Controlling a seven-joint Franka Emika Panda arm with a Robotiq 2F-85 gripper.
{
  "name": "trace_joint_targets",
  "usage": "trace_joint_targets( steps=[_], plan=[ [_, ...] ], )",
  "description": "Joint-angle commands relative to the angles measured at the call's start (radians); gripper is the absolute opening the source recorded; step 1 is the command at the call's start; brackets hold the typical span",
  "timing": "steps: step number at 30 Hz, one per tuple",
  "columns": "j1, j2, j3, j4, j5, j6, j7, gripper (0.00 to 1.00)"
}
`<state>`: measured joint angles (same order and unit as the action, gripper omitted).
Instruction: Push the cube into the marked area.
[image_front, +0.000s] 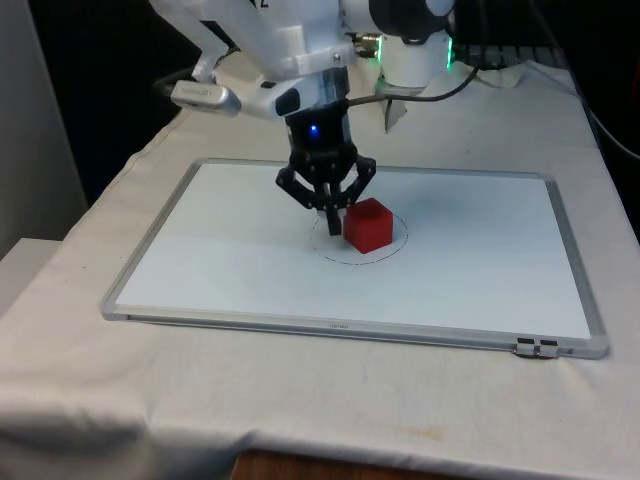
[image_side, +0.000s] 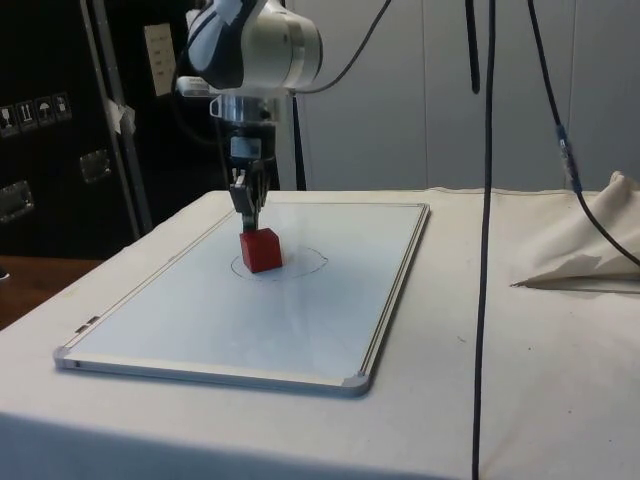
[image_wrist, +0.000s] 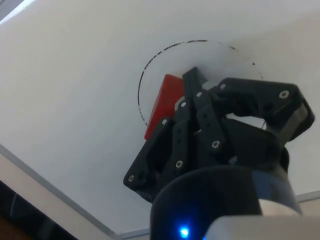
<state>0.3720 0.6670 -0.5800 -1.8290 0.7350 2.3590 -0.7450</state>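
The gripper (image_front: 331, 222), fingers pressed together and holding nothing, touches the side of the red cube (image_front: 368, 224) on the whiteboard (image_front: 220, 290). The cube sits inside the drawn circle (image_front: 392, 249), slightly right of its middle in the front view. Any further push should be short and low, stopping near the circle's middle.

Materials and finish
Whiteboard (image_front: 480, 260): smooth, faintly glossy, metal-look frame. Cube (image_front: 368, 224): matt red. Tool (image_front: 330, 215): matt black plastic. Surface cloth (image_front: 120, 400): creased white fabric.
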Motion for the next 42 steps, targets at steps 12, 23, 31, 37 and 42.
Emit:
trace_joint_targets(
  steps=[12, 23, 31, 37, 42],
  plan=[
    [0.008, -0.081, -0.032, -0.016, -0.075, -0.037, 0.014, 0.0],
    [0.011, -0.146, -0.032, -0.014, -0.143, -0.078, -0.001, 0.0],
    [0.012, -0.196, -0.027, -0.009, -0.201, -0.108, 0.003, 0.0],
    [0.02, -0.236, -0.019, -0.01, -0.256, -0.116, 0.033, 0.0],
    [0.019, -0.259, -0.01, -0.014, -0.289, -0.114, 0.057, 0.0]
  ],
)
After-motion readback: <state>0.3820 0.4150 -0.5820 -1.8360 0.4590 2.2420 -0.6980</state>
